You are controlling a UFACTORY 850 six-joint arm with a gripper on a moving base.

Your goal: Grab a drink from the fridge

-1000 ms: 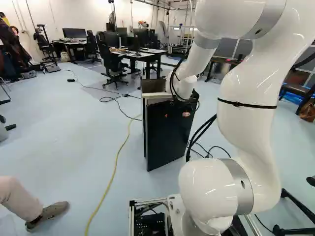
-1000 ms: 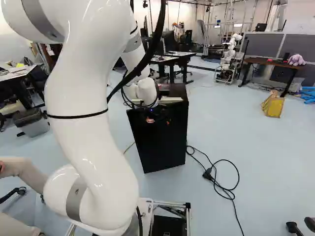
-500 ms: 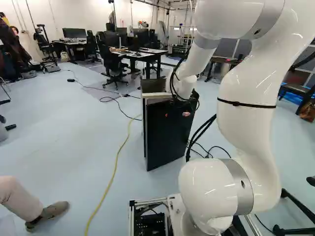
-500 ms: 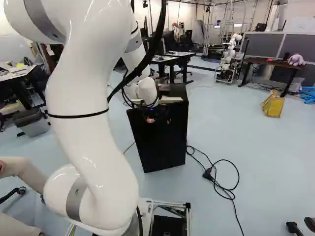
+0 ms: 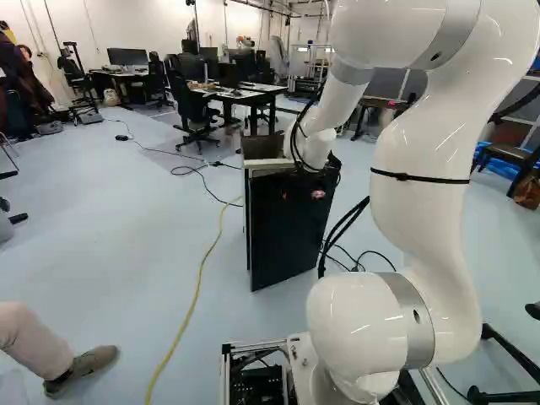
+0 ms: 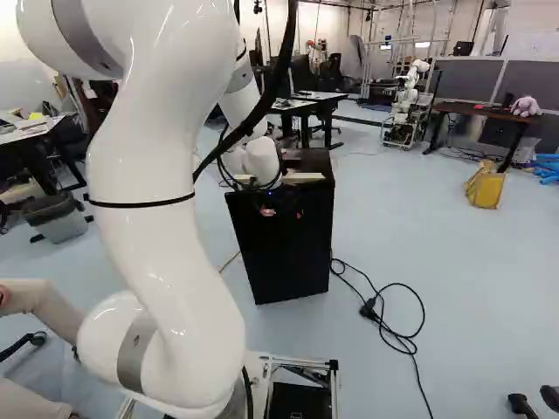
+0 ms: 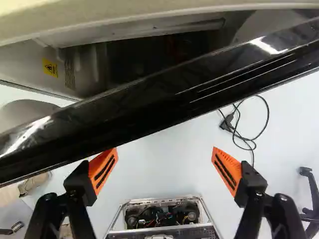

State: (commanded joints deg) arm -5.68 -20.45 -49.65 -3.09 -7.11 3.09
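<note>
Yellow cable [image 5: 221, 224] crosses the floor below the tool [image 7: 165, 149] and off to one side of it, as the left base view shows. Next comes the black fridge [image 6: 313, 163], directly at the tool; its door [image 5: 291, 228] is ajar, the glossy upper edge lying just ahead of the fingertips, with part of the interior visible beyond. The drink sought cannot be seen from any camera; it is presumably inside, past that edge. The tool is spread wide, its orange pads [image 7: 103, 172] well apart with nothing pinched between them; whether either one touches the door is unclear. Likely faults: a forward move from this side could push the door shut, since the fingers stand outside it; a sweep with too little purchase could slip off the edge; a descent beyond it could strike the fridge's rim. The black cord [image 6: 376, 305], on the floor below and to the side of the tool, might snag the base should it drive. Rightmost, the white arm [image 5: 422, 236] rises in a tall bend, reaches forward and drops its wrist beside the fridge top, directing the tool downward.
</note>
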